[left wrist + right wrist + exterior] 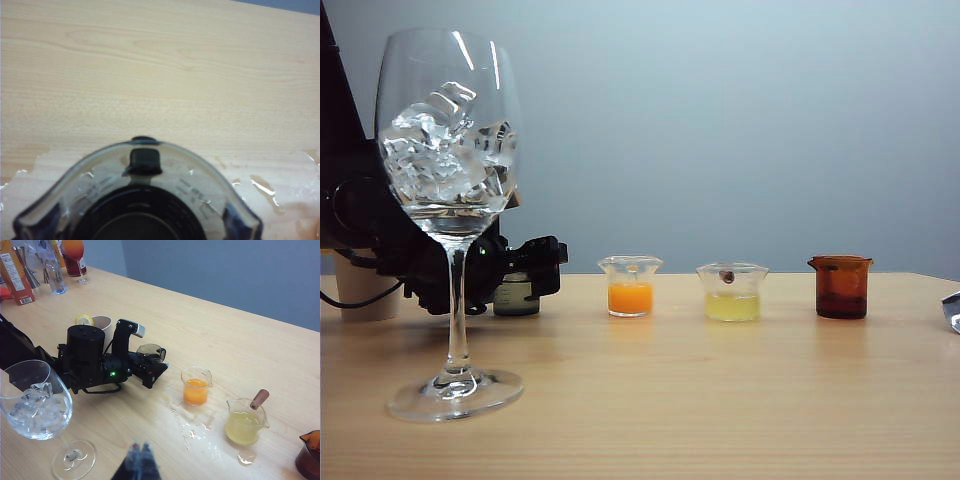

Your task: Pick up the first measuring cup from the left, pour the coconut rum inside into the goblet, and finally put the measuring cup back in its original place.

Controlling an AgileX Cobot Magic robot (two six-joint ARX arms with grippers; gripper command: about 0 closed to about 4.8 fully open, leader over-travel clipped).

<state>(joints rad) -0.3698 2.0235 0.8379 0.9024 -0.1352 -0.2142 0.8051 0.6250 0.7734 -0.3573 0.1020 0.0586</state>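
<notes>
first measuring cup (pixel 137 210) | between open left gripper (pixel 152 371) fingers

table (pixel 720 400): matt pale wood | goblet (pixel 450 130): glossy clear glass

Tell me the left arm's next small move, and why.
Probably close the left gripper on the first measuring cup. Its wrist view shows the cup between the open fingers, standing on the table behind the goblet, not yet lifted. The right gripper hangs shut over the table, apart from the cups.
</notes>
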